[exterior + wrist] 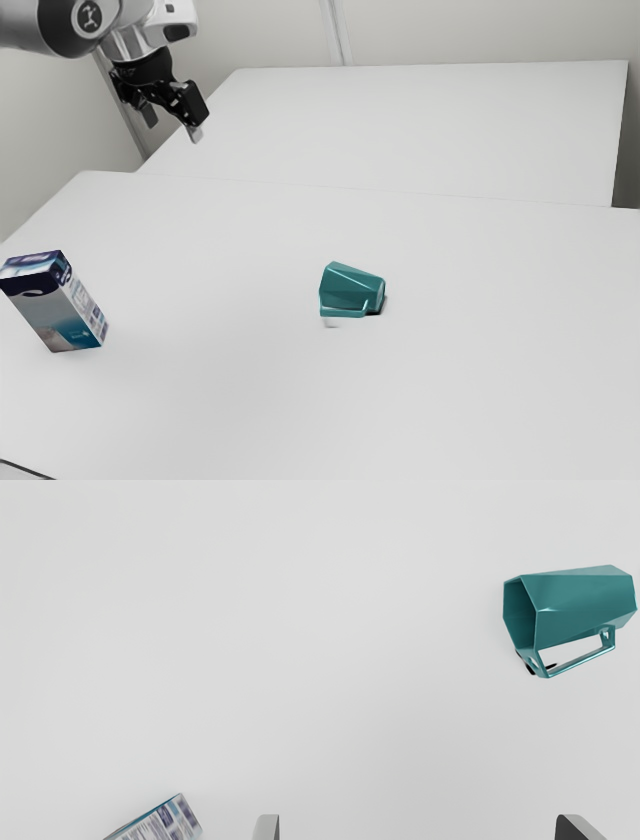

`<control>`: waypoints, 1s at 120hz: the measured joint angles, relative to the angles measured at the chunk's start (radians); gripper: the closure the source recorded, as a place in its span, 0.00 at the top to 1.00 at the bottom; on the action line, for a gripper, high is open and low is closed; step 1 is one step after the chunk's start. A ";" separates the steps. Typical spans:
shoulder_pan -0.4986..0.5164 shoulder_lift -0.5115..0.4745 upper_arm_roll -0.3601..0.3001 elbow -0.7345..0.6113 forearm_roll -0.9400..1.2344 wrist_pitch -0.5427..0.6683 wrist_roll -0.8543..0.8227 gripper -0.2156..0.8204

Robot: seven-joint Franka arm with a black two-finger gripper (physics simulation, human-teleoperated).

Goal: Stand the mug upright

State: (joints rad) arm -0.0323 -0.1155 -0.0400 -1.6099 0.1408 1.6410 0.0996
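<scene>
Tipped mug (350, 285) could roll or slip from our grip

We see the mug lying on its side on the table (220, 400), its mouth (519, 615) toward the box's side and its handle (580, 662) low along one flank. Our gripper (172, 126) hangs above the table, well apart from the mug; its jaws stand wide open, with nothing between them.

As we judge it, the first danger is a crooked approach: if one finger meets the mug ahead of the other, the push could roll it or swing it about its handle. The sides taper, so a squeeze near the narrow end might slide off. Should we pinch only the handle, the body could pivot as it lifts. Turning too low could jam the rim against the table; letting go before the base sits flat could topple it again. The box (60, 305) stands well apart from the mug, so we expect trouble there only from a wide, low sweep.
</scene>
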 joint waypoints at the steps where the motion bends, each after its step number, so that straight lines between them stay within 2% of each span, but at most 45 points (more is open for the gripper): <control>1: 0.000 0.000 0.000 -0.001 0.000 0.002 0.000 0.79; 31: 0.001 0.023 -0.001 -0.016 -0.013 0.041 0.005 0.79; 52: 0.002 0.054 0.007 -0.029 -0.139 0.058 0.004 0.79; 75: 0.001 0.071 0.034 -0.174 -0.341 0.091 -0.024 0.79; 102: 0.035 0.172 0.049 -0.253 -0.545 0.133 -0.053 0.79; 120: 0.053 0.263 0.051 -0.258 -0.641 0.159 -0.065 0.79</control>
State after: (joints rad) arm 0.0204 0.1475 0.0107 -1.8677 -0.5002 1.8002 0.0347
